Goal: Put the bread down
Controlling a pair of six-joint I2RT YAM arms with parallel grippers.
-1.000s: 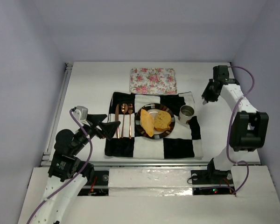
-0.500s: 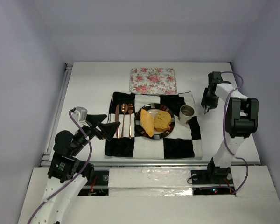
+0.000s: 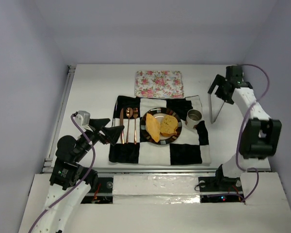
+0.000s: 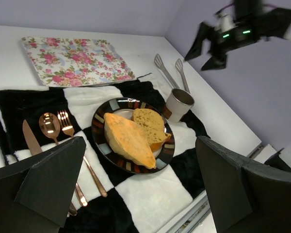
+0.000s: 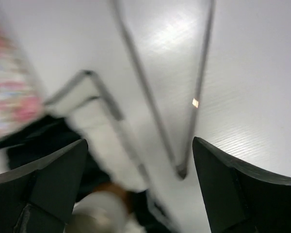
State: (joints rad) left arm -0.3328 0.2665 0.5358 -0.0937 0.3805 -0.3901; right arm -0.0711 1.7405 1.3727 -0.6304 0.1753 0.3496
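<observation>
Pale lavender walls [image 3: 150, 29] close in a white table [image 3: 97, 87], most of its middle covered by a black-and-white checked cloth [image 3: 184, 153]. Beyond the cloth lies a flowered tray [image 3: 159, 84], which holds nothing. On the cloth sits a round dark-rimmed plate [image 4: 121, 104] holding both pieces of bread: the longer, yellower piece [image 3: 152, 127] on its left side and the squarer, browner piece [image 3: 169, 124] touching it on the right. A metal cup [image 3: 194, 118] stands just right of the plate; its inside can be seen from above. Left of the plate lie a knife [image 3: 121, 126], a spoon [image 3: 128, 124] and a fork [image 3: 135, 124], side by side. Tongs [image 4: 159, 61] rest on the bare table right of the cup. The right gripper [image 3: 220, 94] hangs above the tongs with its jaws spread wide and holding nothing; the left gripper [image 3: 117, 135] sits near the cutlery, jaws likewise apart.
</observation>
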